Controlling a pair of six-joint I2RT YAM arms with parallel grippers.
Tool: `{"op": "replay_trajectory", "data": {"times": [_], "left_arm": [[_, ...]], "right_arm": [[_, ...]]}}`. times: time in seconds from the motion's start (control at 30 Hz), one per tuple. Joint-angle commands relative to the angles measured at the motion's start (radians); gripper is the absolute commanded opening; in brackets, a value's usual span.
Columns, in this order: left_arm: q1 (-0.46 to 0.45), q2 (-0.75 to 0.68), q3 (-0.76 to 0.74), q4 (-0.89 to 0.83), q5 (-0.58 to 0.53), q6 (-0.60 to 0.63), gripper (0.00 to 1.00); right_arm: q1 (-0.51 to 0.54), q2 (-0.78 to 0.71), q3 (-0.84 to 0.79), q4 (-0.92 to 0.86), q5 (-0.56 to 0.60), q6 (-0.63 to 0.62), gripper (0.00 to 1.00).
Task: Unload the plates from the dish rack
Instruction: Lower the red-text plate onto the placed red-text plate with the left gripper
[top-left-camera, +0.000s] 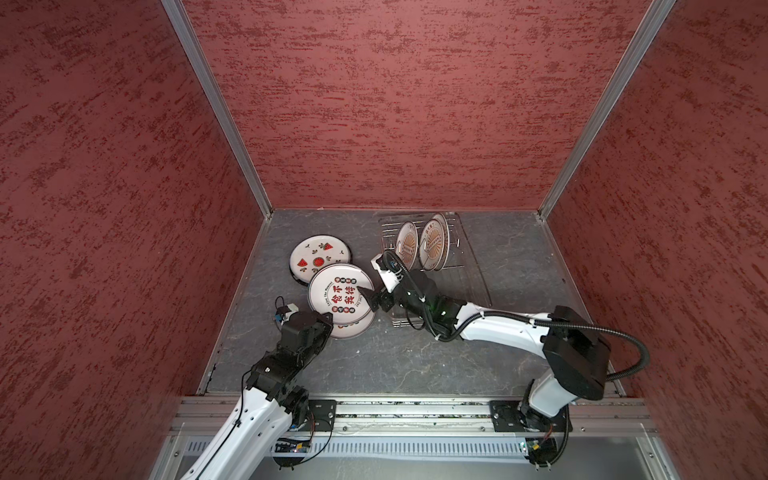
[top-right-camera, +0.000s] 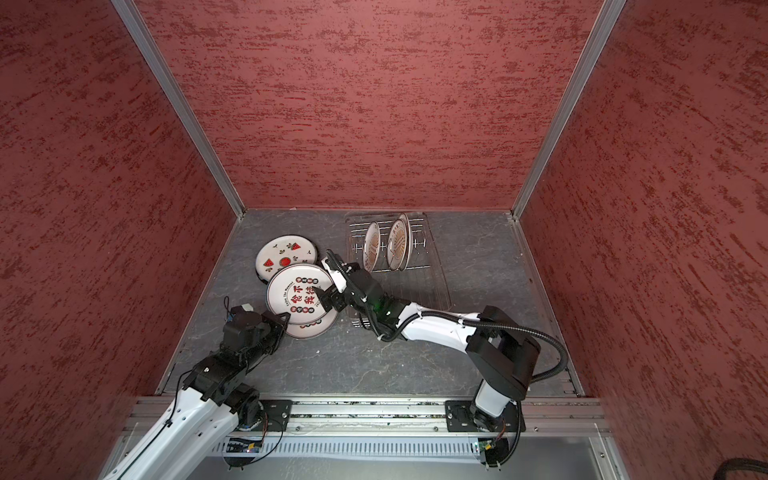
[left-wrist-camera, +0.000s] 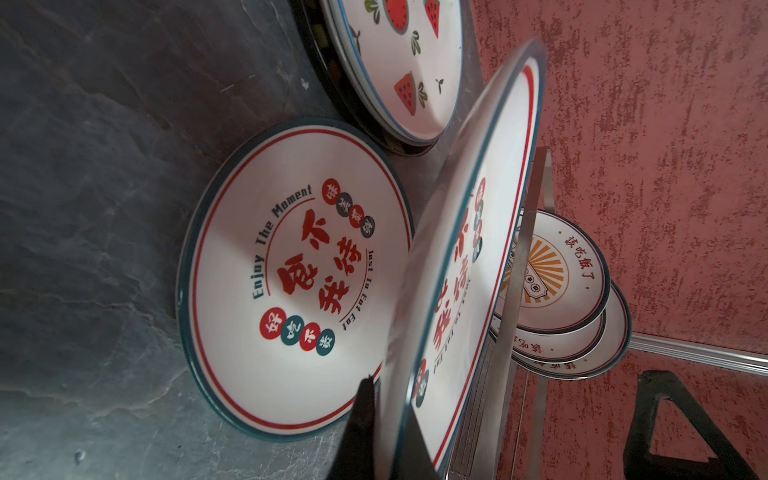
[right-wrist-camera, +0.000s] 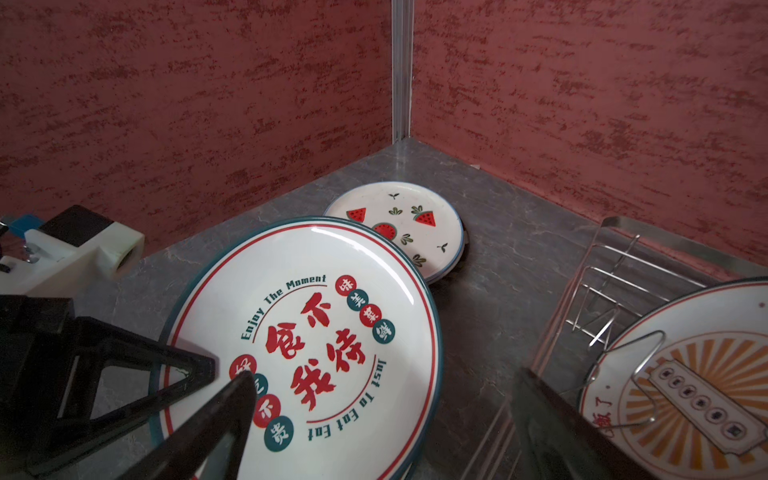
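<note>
1. Plates left to unload: three round white sunburst plates (top-left-camera: 434, 243), orange-printed, stand on edge between the prongs of the rectangular silver wire dish rack (top-left-camera: 387, 232) at the rear right of the dark grey, stone-veined bench (top-left-camera: 415, 361).
2. A fourth, the round white red-lettered plate (top-left-camera: 340, 291) with a dark rim, hangs tilted just above its flat-lying twin plate (left-wrist-camera: 270, 270). The round white watermelon-print plate (top-left-camera: 318, 253) lies just behind them.
3. The left tool (top-left-camera: 329, 318) is clamped on the lettered plate's near rim. The right tool (top-left-camera: 369, 298) stands wide, one finger over that plate's right side, gripping nothing.
4. Deciding relation: the racked plates lie behind and to the right of the right tool, printed faces turned leftward toward it, rims uppermost. The right arm is much the nearer, so I judge the rack pick falls to it, while the left need only lower its plate.
5. Red textured walls (top-left-camera: 395, 104) close the bench on three sides, the rack near the rear one.
</note>
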Motion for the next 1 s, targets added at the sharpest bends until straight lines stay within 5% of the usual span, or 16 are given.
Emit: {"op": "replay_trajectory", "data": {"times": [0.0,0.97], "left_arm": [[0.008,-0.013,0.035,-0.009,0.002,-0.061,0.0],[0.084,0.2,0.02,0.036,0.214,-0.099,0.0]], "right_arm": [[0.007,0.032,0.055,-0.07,-0.069,-0.016,0.96],[0.01,0.166,0.183,-0.252,-0.102,-0.044,0.97]]}}
